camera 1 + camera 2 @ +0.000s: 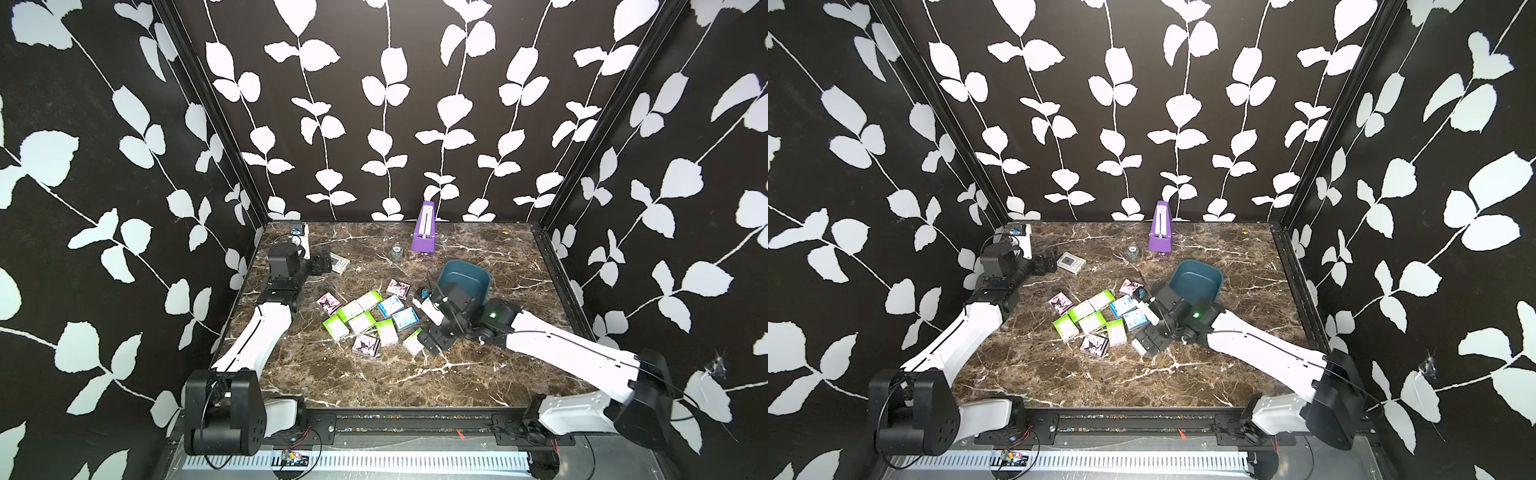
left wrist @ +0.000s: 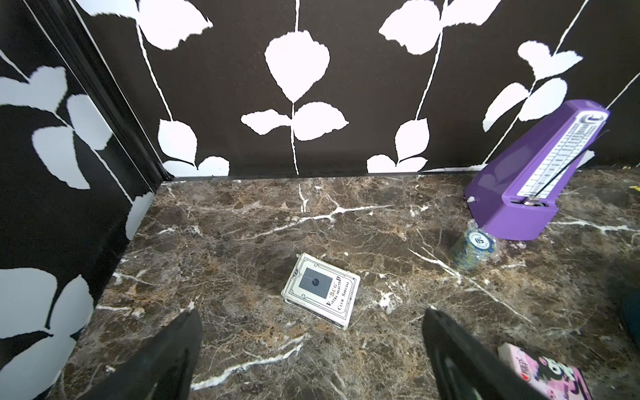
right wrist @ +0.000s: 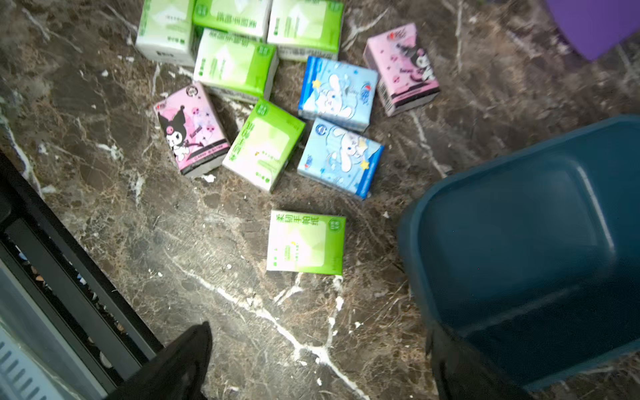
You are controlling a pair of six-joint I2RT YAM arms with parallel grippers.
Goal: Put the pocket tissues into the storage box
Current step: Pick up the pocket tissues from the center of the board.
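Down first to the brown, white-veined marble counter (image 1: 415, 386). Biggest piece aboard: the storage box (image 1: 467, 276), dark teal with rounded corners, toward the right edge and a little past the middle. Near side hidden behind the right arm (image 1: 561, 345) in both top views.

Up at the far edge, right of centre, a purple metronome (image 1: 424, 230), upright. Just in front of it, a small stack of poker chips (image 1: 397, 252). Over near the far left corner, a white pack of playing cards (image 2: 320, 291), lying flat just beyond the tips of the left gripper (image 2: 311, 311). Fingers (image 2: 162, 356) spread wide there, gripping nothing, well apart from the tissues.

Now the right gripper (image 3: 318, 329): equally wide, nothing between the tips, low over the counter beside the storage box. One finger (image 3: 460, 367) right at the rim in the right wrist view; touching or not, impossible to tell.

Dead ahead of that gap, a lone lime-green packet (image 3: 306, 242), flat, set apart from the rest. Beyond it, the pocket tissues (image 1: 365, 318), bunched near the counter's middle, all outside the box and to its left. Lime green and white, pale blue with a white rabbit figure, pink with a black cartoon figure. Small glossy rectangles, mostly flat, several touching at odd angles.
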